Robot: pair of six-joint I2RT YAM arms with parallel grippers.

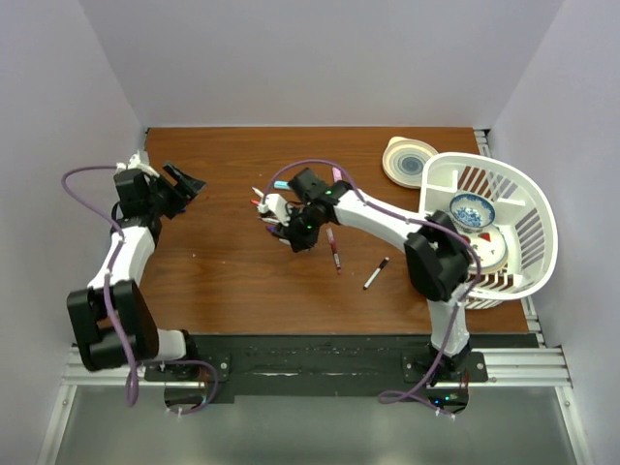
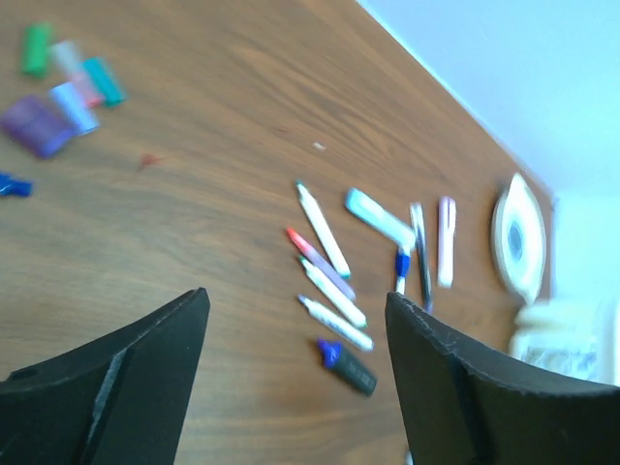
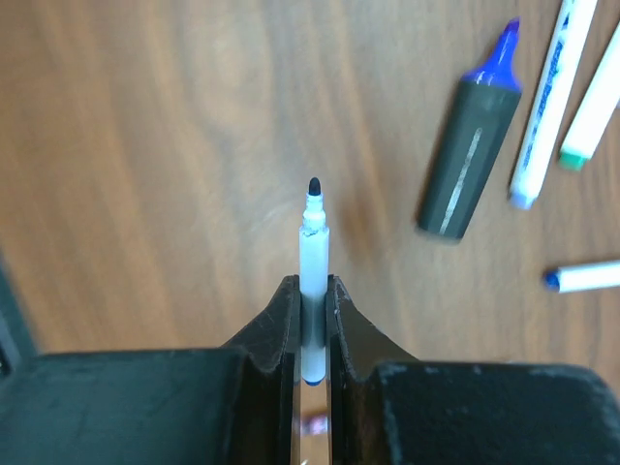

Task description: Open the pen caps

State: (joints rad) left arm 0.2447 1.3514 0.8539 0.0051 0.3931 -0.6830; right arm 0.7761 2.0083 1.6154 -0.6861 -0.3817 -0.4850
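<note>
right claw [image 3: 310, 294] tight around uncapped white pen [image 3: 313, 247]

Bare wood [image 2: 213, 145] between pen caps [image 2: 39, 126] and pens [image 2: 325, 232] — basket [image 1: 531, 232] far right

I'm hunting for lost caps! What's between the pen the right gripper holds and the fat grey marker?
Nothing. In the right wrist view, only bare wooden table shows between the pen in the right gripper and the grey marker.
</note>
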